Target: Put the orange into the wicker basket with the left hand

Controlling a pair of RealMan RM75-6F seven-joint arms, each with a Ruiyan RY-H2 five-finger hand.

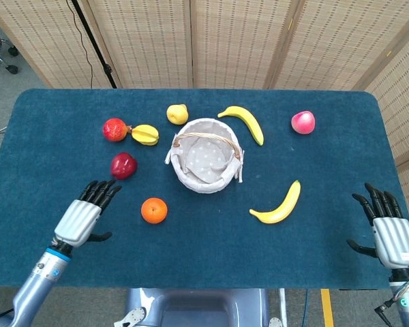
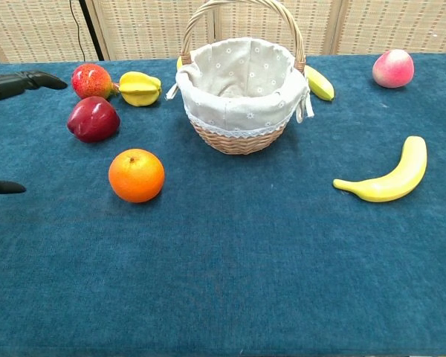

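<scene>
- Your left hand (image 1: 82, 216) hovers over the desk (image 1: 204, 252) with its fingers (image 1: 99, 193) apart and holding nothing; in the chest view only its fingertips (image 2: 30, 78) show at the left edge.
- Just ahead of those fingers lies a dark red apple (image 1: 123, 165), and further back sit a red-and-yellow fruit (image 1: 114, 129) and a yellow starfruit (image 1: 146, 134), touching each other.
- The orange (image 1: 154, 210) you are after rests on the desk just to the right of your left hand, apart from it, and in front and to the left of the wicker basket (image 1: 206, 164).
- The basket stands upright near the middle of the desk, cloth-lined, with nothing visible inside; a yellow pear (image 1: 177, 114) sits behind it.
- A banana (image 1: 244, 122) lies just behind the basket on its right, a second banana (image 1: 279, 205) in front and to the right.
- A pink peach (image 1: 303, 122) sits at the back right.
- Your right hand (image 1: 388, 235) hovers at the desk's right edge, fingers spread, holding nothing.
</scene>
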